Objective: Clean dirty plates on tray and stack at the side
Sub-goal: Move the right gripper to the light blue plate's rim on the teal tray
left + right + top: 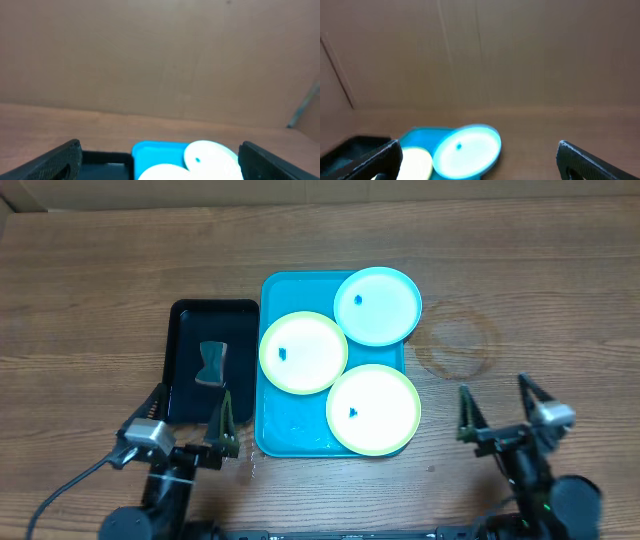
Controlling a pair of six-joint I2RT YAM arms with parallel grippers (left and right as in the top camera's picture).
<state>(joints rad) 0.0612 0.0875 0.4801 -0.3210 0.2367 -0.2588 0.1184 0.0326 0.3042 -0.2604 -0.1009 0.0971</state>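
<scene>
Wooden table (100, 270) is bearing the tray (272, 430) with three crowded plates (303, 352), lying ahead of and between the left gripper (192, 405) and right gripper (493, 393), both spread wide and empty; lifting one plate is likely risking dragging its touching neighbours.

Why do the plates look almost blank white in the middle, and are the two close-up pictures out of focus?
Overhead: sharp, but bright light washes the centres of the plates nearly white; only the small blue specks show. Left wrist: soft throughout, the plates bleached white against the turquoise tray. Right wrist: blurriest, the edge of the light blue plate smeared.
</scene>
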